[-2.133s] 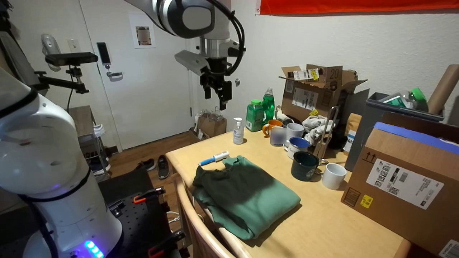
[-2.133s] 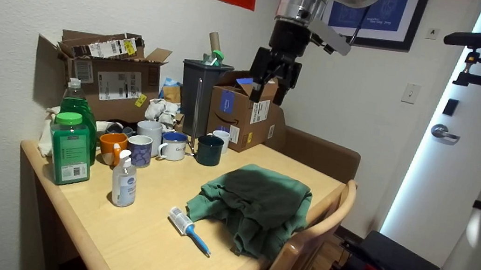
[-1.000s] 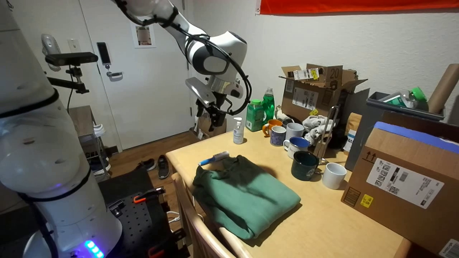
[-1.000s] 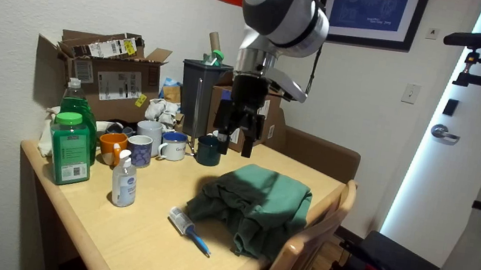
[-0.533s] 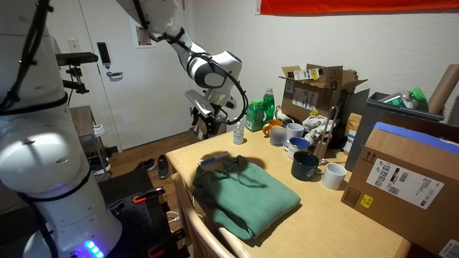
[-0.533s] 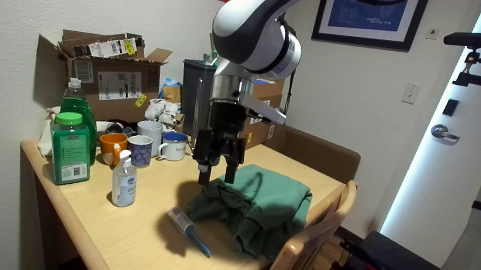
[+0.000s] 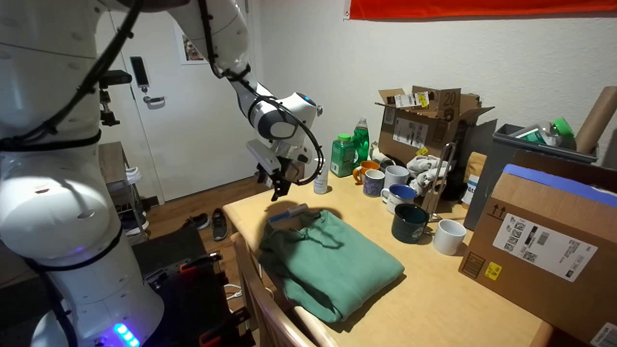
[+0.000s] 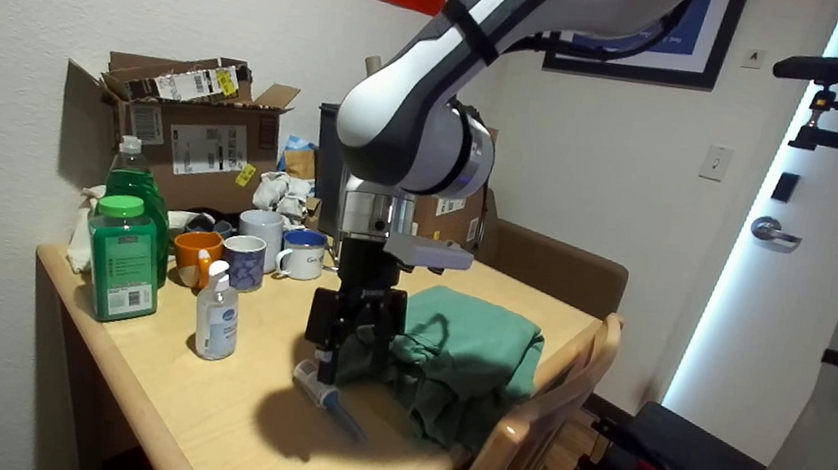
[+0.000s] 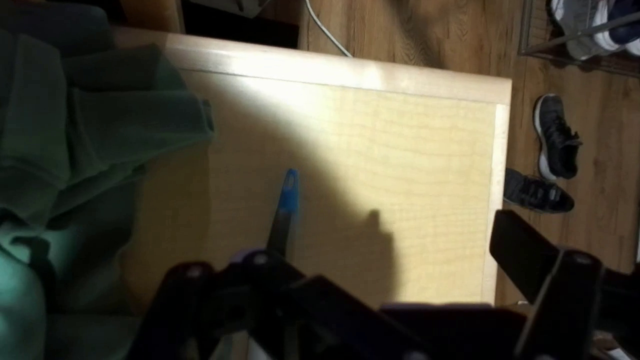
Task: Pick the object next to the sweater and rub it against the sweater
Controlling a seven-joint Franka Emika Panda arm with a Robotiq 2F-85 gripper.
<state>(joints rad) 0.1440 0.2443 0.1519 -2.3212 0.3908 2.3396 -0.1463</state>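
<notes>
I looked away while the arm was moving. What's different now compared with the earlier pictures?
The open gripper has come down from high over the table toward the lint roller and is now close above it. Its shadow has left much of the sweater and falls across the lint roller. Nothing has been grasped or let go. The lint roller, sweater and pump bottle are where they were.

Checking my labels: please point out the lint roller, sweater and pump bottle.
Lint roller [image 8: 331,400], in an exterior view: handle, near the roll.
Sweater [image 7: 332,265], in an exterior view: folded upper surface.
Pump bottle [image 8: 219,323], in an exterior view: front label.
</notes>
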